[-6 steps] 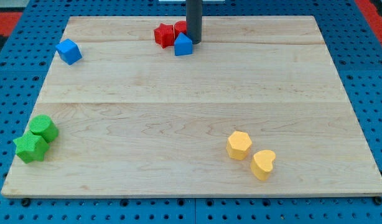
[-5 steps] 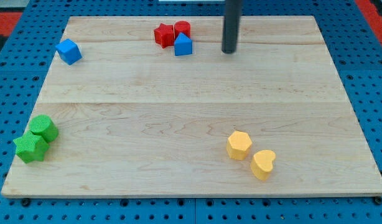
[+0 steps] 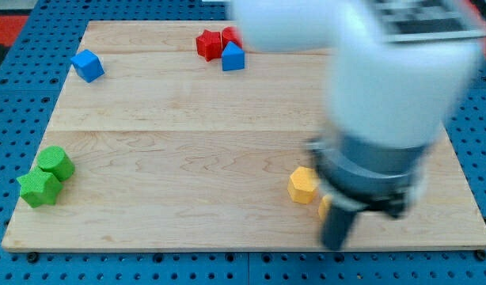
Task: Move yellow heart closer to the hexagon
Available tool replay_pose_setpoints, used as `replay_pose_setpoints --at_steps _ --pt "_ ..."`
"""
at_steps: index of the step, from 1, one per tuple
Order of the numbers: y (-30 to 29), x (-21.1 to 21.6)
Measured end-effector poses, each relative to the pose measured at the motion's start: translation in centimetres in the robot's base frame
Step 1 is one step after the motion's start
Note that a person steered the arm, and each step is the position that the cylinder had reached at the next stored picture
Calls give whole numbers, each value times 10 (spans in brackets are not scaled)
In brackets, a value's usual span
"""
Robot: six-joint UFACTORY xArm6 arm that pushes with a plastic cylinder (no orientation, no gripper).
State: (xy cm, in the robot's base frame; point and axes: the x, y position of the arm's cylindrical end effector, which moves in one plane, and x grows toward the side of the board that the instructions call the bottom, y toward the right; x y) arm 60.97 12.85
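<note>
Motion blur covers most of the right side now, because my arm (image 3: 385, 87) has swung from the far edge of the board down to the near right corner. My tip (image 3: 336, 244) is now at the near edge, just on the near side of the place where the yellow heart (image 3: 325, 206) lies. Only a small yellow edge of the heart shows at the left of the rod; the rest is hidden behind it, so I cannot tell if the tip already touches the heart or stands just beside it. This rig has no fingers, only the rod, so there is nothing to open or close.

The yellow hexagon (image 3: 303, 184) is at the same place as before, just left and a little far of the heart, and the two seem near each other but apart.

The other blocks did not move: the blue cube (image 3: 88, 65) at the far left, the two red blocks (image 3: 210, 43) with the blue block (image 3: 233, 57) at the far edge, and the two green blocks (image 3: 45, 176) at the near left.

I judge the approach is nearly done. From here a short push toward far and left should bring the heart against the hexagon.
</note>
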Motion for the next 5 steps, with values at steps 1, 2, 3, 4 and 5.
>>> replay_pose_setpoints --at_steps 1,2,3,4,5 --pt "66 -14" --pt "-53 -17" --pt "-107 -43" --pt "-49 -66" --pt "-71 -74"
